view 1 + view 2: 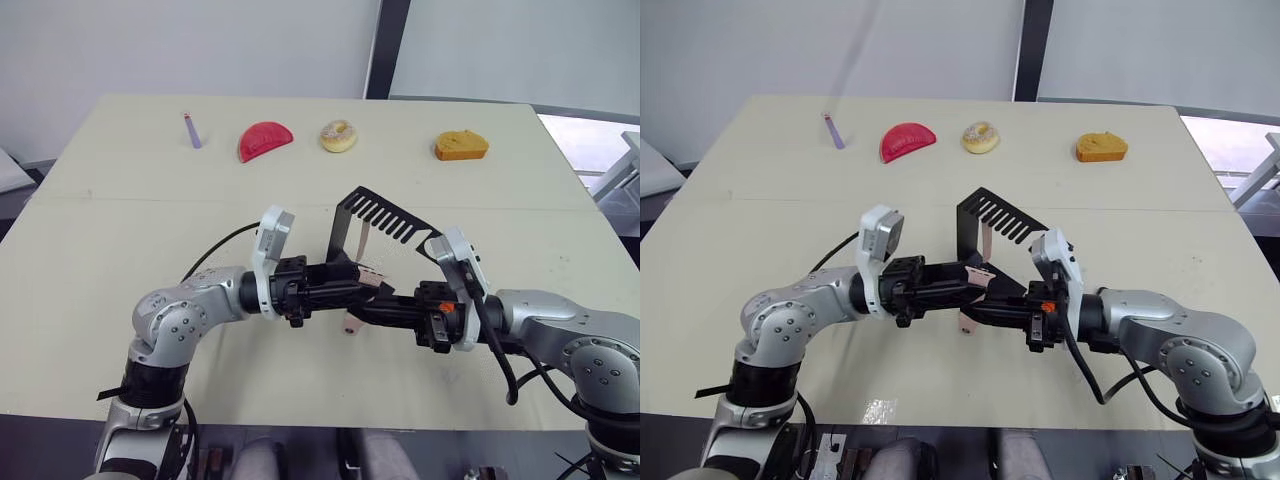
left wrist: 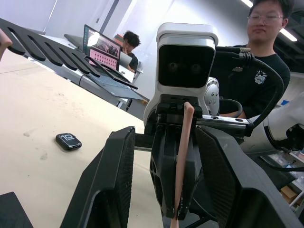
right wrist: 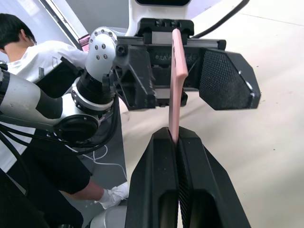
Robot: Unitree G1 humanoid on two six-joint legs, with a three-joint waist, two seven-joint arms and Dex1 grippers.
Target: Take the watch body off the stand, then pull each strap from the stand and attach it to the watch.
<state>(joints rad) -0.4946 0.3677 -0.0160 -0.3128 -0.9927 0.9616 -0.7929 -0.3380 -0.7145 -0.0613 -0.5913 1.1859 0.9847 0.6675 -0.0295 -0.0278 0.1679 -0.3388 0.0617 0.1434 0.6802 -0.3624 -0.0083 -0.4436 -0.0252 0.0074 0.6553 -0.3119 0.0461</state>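
Pinched shut in my right hand (image 3: 176, 142), a strap (image 3: 175, 80) reaches between my open left hand's (image 2: 175, 156) fingers. Watch body (image 2: 69, 141) lies on the table (image 1: 120, 240) beyond; attaching probably needs fetching it.

You can't see the stand's (image 1: 385, 222) base behind both grippers; the hanging strap's (image 1: 362, 244) lower end is hidden too, and the watch body's (image 2: 69, 141) digits are too small to read
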